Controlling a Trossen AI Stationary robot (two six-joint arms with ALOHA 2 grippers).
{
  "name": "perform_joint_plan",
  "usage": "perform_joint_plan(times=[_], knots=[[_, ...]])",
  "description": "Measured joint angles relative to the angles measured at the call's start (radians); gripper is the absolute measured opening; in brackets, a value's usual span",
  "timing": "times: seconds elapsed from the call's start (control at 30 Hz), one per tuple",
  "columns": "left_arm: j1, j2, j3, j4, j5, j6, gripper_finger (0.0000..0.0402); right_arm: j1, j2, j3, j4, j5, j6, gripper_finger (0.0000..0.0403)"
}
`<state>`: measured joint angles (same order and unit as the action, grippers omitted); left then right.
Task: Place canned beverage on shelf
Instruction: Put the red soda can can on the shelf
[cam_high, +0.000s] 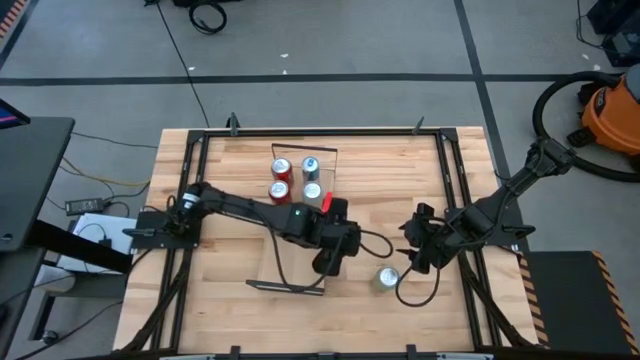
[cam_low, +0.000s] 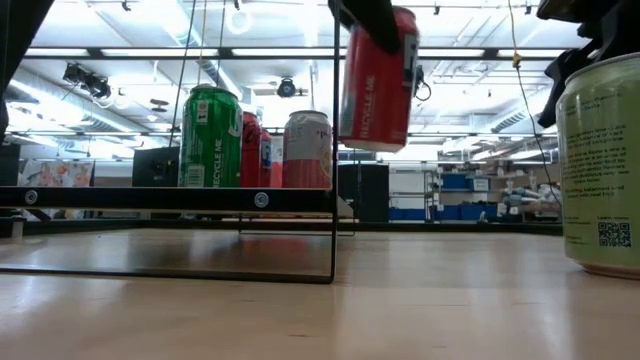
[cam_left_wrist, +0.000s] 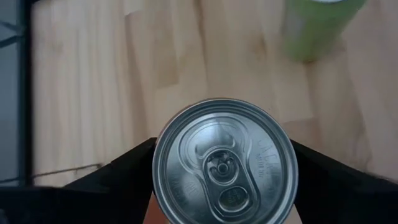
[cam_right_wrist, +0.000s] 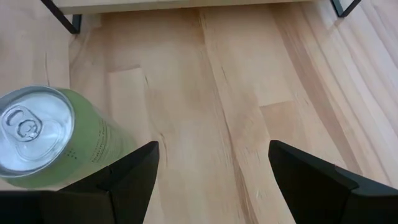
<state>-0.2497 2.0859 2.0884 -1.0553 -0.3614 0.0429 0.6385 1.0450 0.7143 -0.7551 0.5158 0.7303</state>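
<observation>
My left gripper (cam_high: 330, 258) is shut on a red can (cam_low: 376, 80) and holds it in the air just right of the shelf's near end. The left wrist view looks down on the can's silver top (cam_left_wrist: 224, 165). The shelf (cam_high: 288, 262), a narrow light-wood plank on thin black rails (cam_low: 150, 198), carries several upright cans (cam_high: 296, 177) at its far end. My right gripper (cam_high: 415, 255) is open and empty, low over the table, beside a pale green can (cam_high: 388, 278) that stands upright on the tabletop. My left gripper pinches the red can between its two fingers (cam_left_wrist: 124, 171), one on each side of the can's wall just below the top rim (cam_left_wrist: 163, 186). The fingers come from above, pointing down. The can hangs below them, slightly tilted, its bottom (cam_low: 372, 142) clear of the table and above shelf height.
The pale green can (cam_low: 600, 165) stands near the table's front edge, right of the held can; it also shows beside my right gripper's finger (cam_right_wrist: 43, 137). Black frame rails (cam_high: 455, 200) run along the table's sides. Bare wood (cam_high: 390, 190) lies between the shelf and the right arm.
</observation>
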Motion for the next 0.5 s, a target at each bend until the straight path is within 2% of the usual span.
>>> perform_joint_plan(times=[0.5], knots=[[0.025, -0.003, -0.001, -0.139, -0.053, -0.025, 0.0304, 0.043, 0.000, 0.000, 0.022, 0.070, 0.000, 0.0313]])
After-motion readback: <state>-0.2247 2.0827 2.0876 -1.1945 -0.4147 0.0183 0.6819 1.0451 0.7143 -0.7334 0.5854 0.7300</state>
